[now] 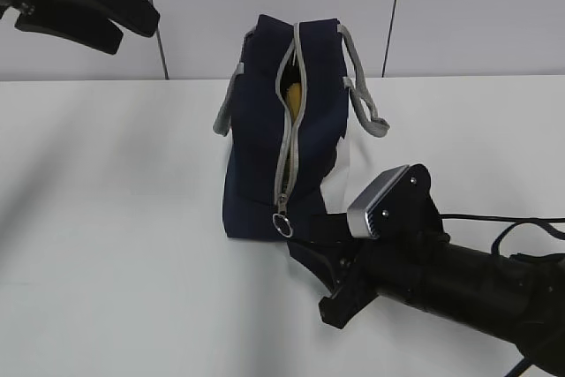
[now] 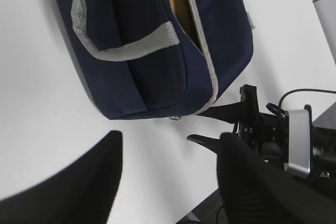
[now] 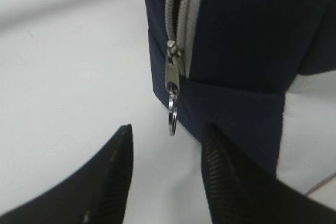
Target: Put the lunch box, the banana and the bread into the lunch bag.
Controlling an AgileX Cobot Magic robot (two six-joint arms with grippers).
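The navy lunch bag (image 1: 260, 130) stands on the white table with its grey zipper partly undone. Through the gap shows the yellow banana (image 1: 294, 94). The lunch box and the bread are hidden. My right gripper (image 1: 305, 240) sits low at the bag's near end, open. The zipper's ring pull (image 3: 171, 115) hangs just above the gap between its fingertips, untouched. The right wrist view has that gripper (image 3: 168, 129) with its right finger close against the bag (image 3: 247, 35). My left gripper (image 1: 132, 28) hovers high at the far left, open and empty, looking down on the bag (image 2: 136, 51).
Grey strap handles (image 1: 364, 94) droop over both sides of the bag. Bare white tabletop (image 1: 106, 218) spreads to the left. A pale panelled wall (image 1: 459, 6) stands behind. The right arm's cable (image 1: 521, 227) trails at the lower right.
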